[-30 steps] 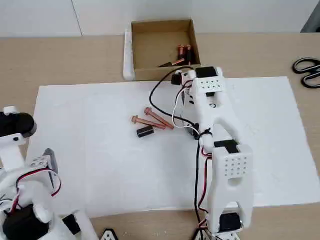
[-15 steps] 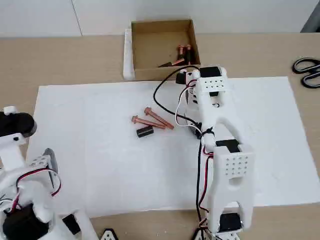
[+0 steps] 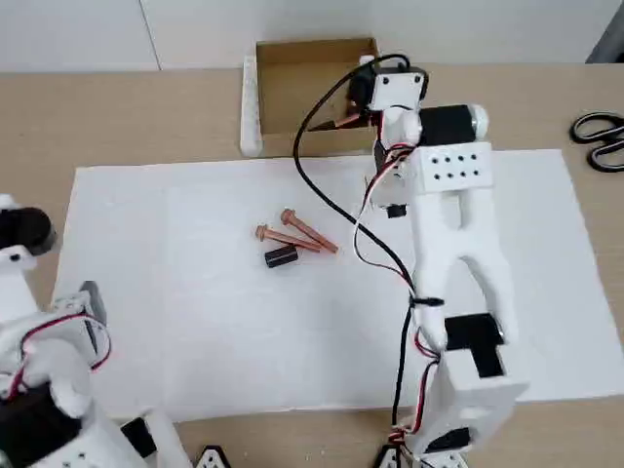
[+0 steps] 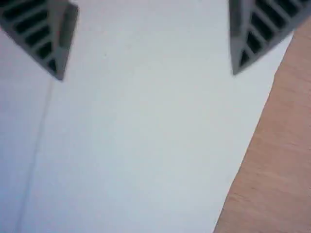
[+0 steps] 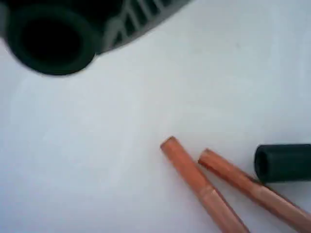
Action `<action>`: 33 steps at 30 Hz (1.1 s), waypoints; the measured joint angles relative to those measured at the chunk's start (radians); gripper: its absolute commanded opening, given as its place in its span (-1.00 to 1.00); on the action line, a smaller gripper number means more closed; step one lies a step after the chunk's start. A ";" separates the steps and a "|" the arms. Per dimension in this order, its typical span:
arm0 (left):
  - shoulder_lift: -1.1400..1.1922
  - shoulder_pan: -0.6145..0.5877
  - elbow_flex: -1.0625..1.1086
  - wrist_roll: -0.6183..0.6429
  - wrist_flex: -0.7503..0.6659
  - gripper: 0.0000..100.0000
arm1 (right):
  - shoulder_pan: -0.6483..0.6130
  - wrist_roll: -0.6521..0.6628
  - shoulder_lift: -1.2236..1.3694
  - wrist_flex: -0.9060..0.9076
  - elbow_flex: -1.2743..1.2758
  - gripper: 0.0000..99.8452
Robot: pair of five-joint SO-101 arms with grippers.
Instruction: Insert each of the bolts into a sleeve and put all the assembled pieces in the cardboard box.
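Two copper bolts (image 3: 297, 232) (image 5: 204, 189) lie side by side on the white paper (image 3: 195, 292), with a loose black sleeve (image 3: 281, 256) (image 5: 284, 162) just beside them. In the right wrist view my right gripper (image 5: 73, 19) is shut on another black sleeve (image 5: 51, 43), held above the paper a short way from the bolts' tips. In the high view the right arm (image 3: 444, 175) stands raised by the near right corner of the cardboard box (image 3: 292, 58) and covers part of it. My left gripper (image 4: 150, 48) hangs open over the paper's edge with nothing between its fingers.
A white strip (image 3: 251, 107) lies along the box's left side. Scissors (image 3: 600, 136) rest on the bare table at the far right. Black and red cables (image 3: 336, 195) trail from the right arm over the paper. The left arm (image 3: 49, 370) sits at the front left corner.
The right arm has lifted and swung toward the cardboard box, now covering the box's right part. The left arm shifted slightly. Bolts and loose sleeve have not moved.
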 measured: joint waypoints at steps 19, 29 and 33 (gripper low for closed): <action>0.957 0.684 -0.761 0.465 0.121 -0.58 | 0.290 0.000 -0.058 0.002 0.075 -0.99; 1.293 0.947 -0.769 0.669 -0.021 -0.58 | 0.313 -0.012 -0.058 0.002 0.186 -0.99; 1.494 0.951 -0.801 0.895 -0.092 -0.58 | 0.313 -0.017 -0.058 0.002 0.199 -0.99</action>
